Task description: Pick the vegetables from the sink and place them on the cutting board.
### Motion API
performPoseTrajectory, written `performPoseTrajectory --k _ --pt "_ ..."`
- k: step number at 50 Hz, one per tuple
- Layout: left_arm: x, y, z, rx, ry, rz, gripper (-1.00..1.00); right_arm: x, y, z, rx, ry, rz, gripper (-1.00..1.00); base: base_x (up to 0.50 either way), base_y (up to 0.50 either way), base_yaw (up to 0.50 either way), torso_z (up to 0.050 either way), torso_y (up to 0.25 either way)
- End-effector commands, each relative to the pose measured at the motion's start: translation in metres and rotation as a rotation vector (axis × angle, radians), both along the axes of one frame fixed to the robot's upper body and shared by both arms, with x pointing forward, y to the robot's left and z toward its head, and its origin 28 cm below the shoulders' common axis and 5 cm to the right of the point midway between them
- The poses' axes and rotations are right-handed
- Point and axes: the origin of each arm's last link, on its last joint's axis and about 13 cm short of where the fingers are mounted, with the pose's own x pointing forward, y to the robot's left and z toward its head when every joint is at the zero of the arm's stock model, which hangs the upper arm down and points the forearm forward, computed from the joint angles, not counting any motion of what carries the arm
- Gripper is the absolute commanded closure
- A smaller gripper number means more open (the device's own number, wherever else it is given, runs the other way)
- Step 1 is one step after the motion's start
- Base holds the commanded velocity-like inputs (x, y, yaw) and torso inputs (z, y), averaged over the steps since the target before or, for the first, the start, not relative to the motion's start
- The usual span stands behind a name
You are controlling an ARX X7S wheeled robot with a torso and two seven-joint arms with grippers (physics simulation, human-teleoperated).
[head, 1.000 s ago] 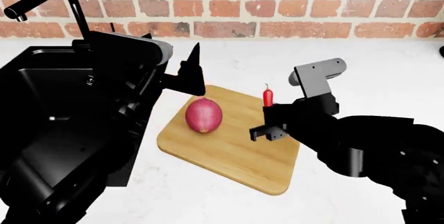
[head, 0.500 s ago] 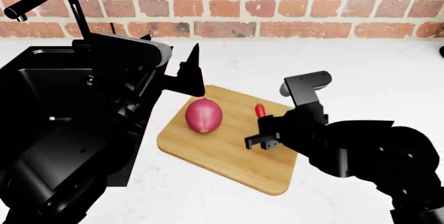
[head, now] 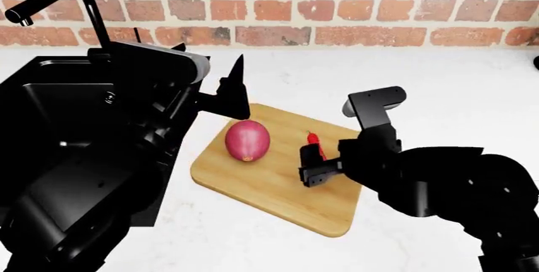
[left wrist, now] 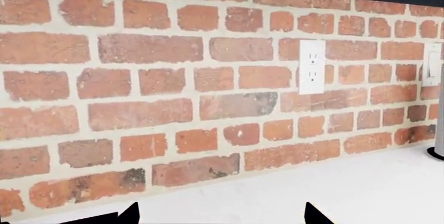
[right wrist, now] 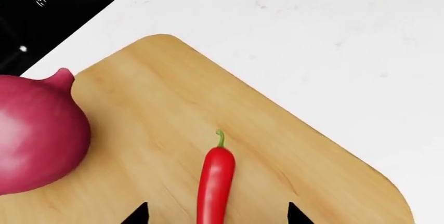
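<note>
On the cutting board (head: pixel 278 187), the onion (head: pixel 247 140) sat near the sink-side edge, the chili pepper (right wrist: pixel 214 180) beside it with bare wood around. The right gripper (head: pixel 313 166) held its fingers spread astride the chili. The left gripper (head: pixel 227 89) hovered past the board's far corner, fingers apart.

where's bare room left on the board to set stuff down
Free: the board's near half, in front of the onion, and its far corner toward the wall. Crowded: the middle strip, where the chili lies beside the onion with the right gripper over it.
</note>
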Motion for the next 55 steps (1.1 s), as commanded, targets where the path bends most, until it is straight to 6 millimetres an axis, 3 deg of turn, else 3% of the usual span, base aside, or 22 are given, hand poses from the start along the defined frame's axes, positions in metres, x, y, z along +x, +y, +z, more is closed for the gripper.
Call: performPoseTrajectory --k 1,7,19,25,39,55 --pt "0.000 0.001 0.001 -0.003 -0.001 0.000 -1.00 -0.010 -0.006 0.027 0.039 -0.099 -0.020 -1.00 0.00 0.00 0.00 0.000 0.000" --pt "0.000 0.001 0.001 -0.008 -0.002 0.001 -1.00 -0.030 -0.014 0.061 0.097 -0.263 -0.050 -1.00 0.00 0.00 0.00 0.000 0.000" --pt "-0.001 0.002 0.003 -0.015 -0.015 0.007 -1.00 -0.061 -0.023 0.088 0.115 -0.489 -0.100 -1.00 0.00 0.00 0.00 0.000 0.000" --pt "-0.010 0.008 0.000 -0.030 -0.085 0.030 -1.00 -0.079 -0.024 0.079 0.104 -0.669 -0.166 -1.00 0.00 0.00 0.00 0.000 0.000" --pt "-0.060 0.023 -0.023 -0.150 -0.227 0.069 -1.00 -0.117 -0.019 0.042 0.193 -0.886 -0.172 -1.00 0.00 0.00 0.00 0.000 0.000" --pt "-0.089 0.031 -0.017 -0.289 -0.419 0.190 -1.00 -0.156 -0.026 0.044 0.265 -1.022 -0.226 -1.00 0.00 0.00 0.00 0.000 0.000"
